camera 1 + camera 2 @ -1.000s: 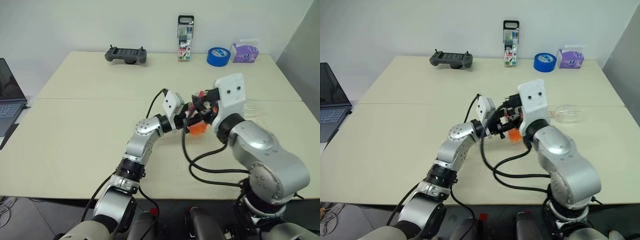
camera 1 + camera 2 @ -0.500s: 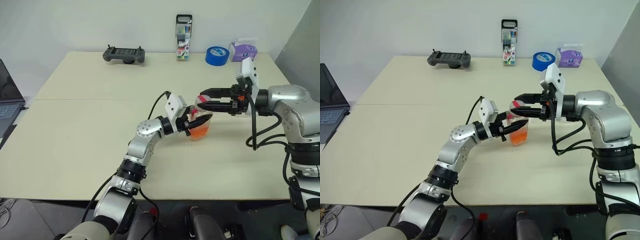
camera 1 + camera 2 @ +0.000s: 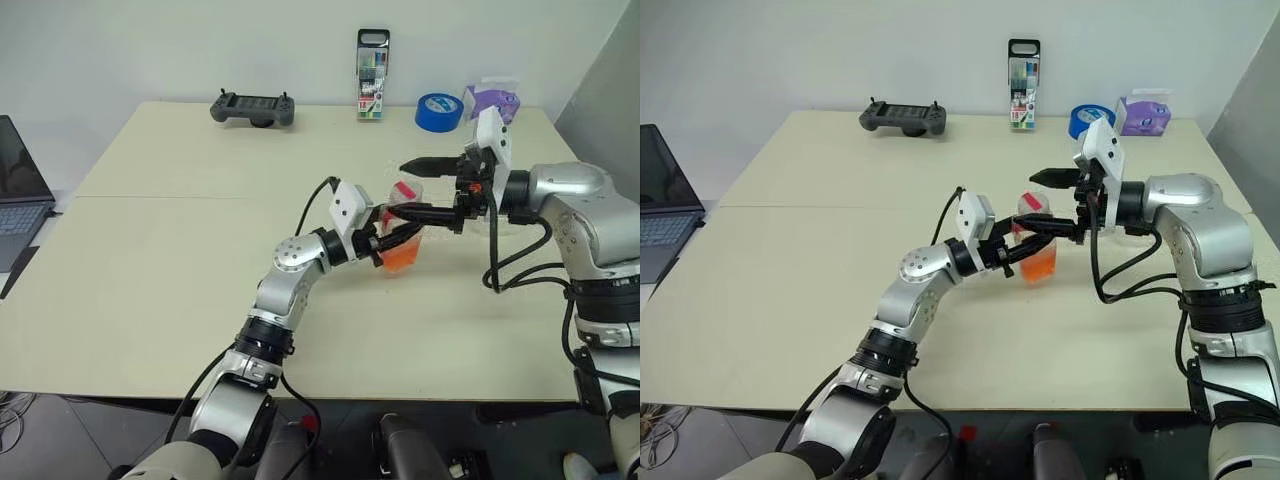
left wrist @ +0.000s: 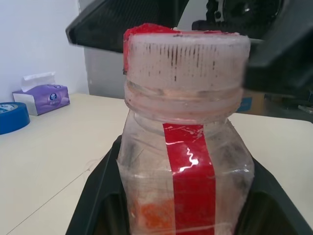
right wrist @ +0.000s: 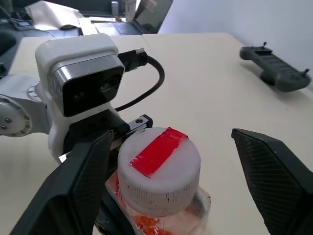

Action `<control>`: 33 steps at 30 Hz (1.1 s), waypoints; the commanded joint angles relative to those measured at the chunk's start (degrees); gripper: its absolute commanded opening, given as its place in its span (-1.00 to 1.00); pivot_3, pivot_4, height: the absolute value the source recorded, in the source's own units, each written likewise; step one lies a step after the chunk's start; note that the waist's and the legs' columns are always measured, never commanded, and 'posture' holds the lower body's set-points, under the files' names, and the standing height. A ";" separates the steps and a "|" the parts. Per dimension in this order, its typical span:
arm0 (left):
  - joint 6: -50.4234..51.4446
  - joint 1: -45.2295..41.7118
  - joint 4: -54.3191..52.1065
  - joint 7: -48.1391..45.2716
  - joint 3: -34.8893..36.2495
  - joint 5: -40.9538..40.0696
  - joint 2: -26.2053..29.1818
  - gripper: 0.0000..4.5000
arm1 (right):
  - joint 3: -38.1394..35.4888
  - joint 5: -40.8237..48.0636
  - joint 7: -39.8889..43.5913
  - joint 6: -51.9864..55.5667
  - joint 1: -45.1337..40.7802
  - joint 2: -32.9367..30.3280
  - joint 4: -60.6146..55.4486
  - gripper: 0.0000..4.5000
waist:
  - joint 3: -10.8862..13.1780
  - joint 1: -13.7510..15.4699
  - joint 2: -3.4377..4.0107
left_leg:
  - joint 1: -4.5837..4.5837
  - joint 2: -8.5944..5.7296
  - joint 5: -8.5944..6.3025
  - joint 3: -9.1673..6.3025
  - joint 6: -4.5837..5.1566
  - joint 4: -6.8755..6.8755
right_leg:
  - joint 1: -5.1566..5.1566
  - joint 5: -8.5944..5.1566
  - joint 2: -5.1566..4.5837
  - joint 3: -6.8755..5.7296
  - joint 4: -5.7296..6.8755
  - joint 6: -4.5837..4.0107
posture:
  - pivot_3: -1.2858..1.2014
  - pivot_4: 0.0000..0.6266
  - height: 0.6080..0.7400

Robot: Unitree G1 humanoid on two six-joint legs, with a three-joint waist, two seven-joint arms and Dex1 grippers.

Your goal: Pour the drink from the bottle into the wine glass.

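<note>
— Left gripper (image 3: 385, 243) first: what has it got?
— From the head, it is clamped on the bottle (image 3: 402, 228), mid-table, upright, with orange drink (image 3: 399, 259) low inside. Right gripper (image 3: 412, 187) stands wide apart, one finger above the cap (image 3: 405, 189), one at the bottle's side.
— And the table (image 3: 150, 290)?
— Pale beige, a seam across it. Controller (image 3: 252, 108) at 11 o'clock from the bottle, marker pack (image 3: 372, 62) at 12, blue tape (image 3: 437, 111) and tissue box (image 3: 490, 100) at 1. Laptop (image 3: 18, 195) at 9, off the table edge. White wall behind.
— Left wrist view?
— Bottle between black fingers, red strip down its face, tape and tissues beyond.
— Right wrist?
— Cap from above, whitish with a red strip, spread fingers either side.
— The glass?
— I cannot make it out.
</note>
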 commanded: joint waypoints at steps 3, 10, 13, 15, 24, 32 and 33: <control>-1.25 -1.03 -2.16 -0.29 0.29 -0.93 -0.56 -0.19 | -3.07 0.81 -14.73 8.74 5.50 3.34 -15.89 0.83 | 0.00 -0.04 0.00 | 0.01 0.02 0.00 -0.01 -0.01 0.01 | 0.00 0.00 -0.08 0.02 0.04 0.00 | 0.03 -0.52 1.00; -0.57 -1.04 -2.30 -0.82 0.15 -1.31 -0.73 -0.19 | -2.94 -2.49 -36.01 21.08 6.24 13.99 -25.16 0.83 | 0.00 -0.12 0.01 | 0.04 0.05 0.07 -0.06 -0.10 0.04 | 0.01 0.00 -0.06 0.00 0.09 -0.01 | 0.03 -0.52 1.00; -0.62 -1.21 -2.01 -0.90 0.05 -1.37 -0.85 -0.19 | -1.34 -4.60 -40.88 21.97 6.93 16.64 -25.77 0.83 | -0.01 -0.10 0.01 | 0.03 -0.01 0.08 -0.04 -0.12 0.04 | 0.02 0.00 0.03 0.00 0.08 -0.01 | 0.03 -0.52 1.00; -0.65 -1.26 -1.92 -1.06 -0.01 -1.44 -0.90 -0.19 | -0.79 -6.98 -44.61 20.85 7.34 18.87 -24.24 0.83 | -0.01 -0.15 0.01 | 0.03 -0.03 0.08 0.02 -0.12 0.04 | 0.01 0.00 0.02 0.05 0.07 -0.01 | 0.03 -0.52 1.00; -0.93 -1.26 -1.71 -1.07 -0.01 -1.42 -1.07 -0.19 | 0.05 -11.20 -51.48 20.34 6.39 22.96 -22.61 0.83 | -0.01 -0.16 0.02 | 0.03 -0.01 0.08 0.00 -0.11 0.02 | 0.00 0.01 0.04 0.02 0.07 -0.01 | 0.03 -0.52 1.00; -1.36 -1.38 -1.18 -1.12 0.18 -1.34 -0.97 -0.19 | -3.32 -8.66 -49.81 25.19 8.92 19.07 -28.95 0.83 | -0.01 -0.16 0.02 | 0.01 -0.02 0.07 -0.01 -0.10 0.01 | 0.01 0.00 0.03 -0.01 0.06 -0.01 | 0.03 -0.52 1.00; -1.39 -1.38 -1.15 -1.19 0.20 -1.35 -0.92 -0.19 | -4.17 -7.85 -49.36 26.43 9.37 18.62 -30.52 0.83 | -0.01 -0.16 0.02 | 0.01 -0.02 0.07 0.00 -0.10 0.01 | 0.01 0.00 0.04 0.01 0.06 -0.01 | 0.03 -0.52 1.00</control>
